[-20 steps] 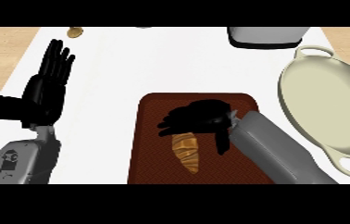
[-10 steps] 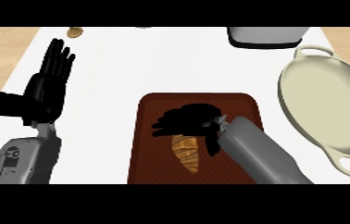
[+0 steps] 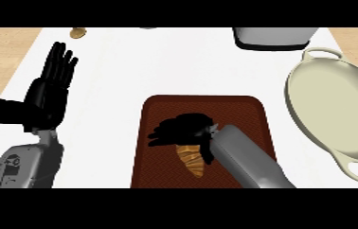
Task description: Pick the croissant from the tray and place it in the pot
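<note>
Right hand [image 3: 183,129]: low over the brown tray [image 3: 252,110], fingers stretched out to the left over the far end of the croissant [image 3: 192,160], not yet curled around it.
Croissant: lies on the tray, its tapered end reaching out from under the right hand toward the near edge, just left of the grey forearm.
Pot [image 3: 328,110]: cream, well to the right of the right hand, beyond the tray's right rim.
Left hand [image 3: 49,88]: open, fingers straight up, resting at the left edge, well apart from the tray.
</note>
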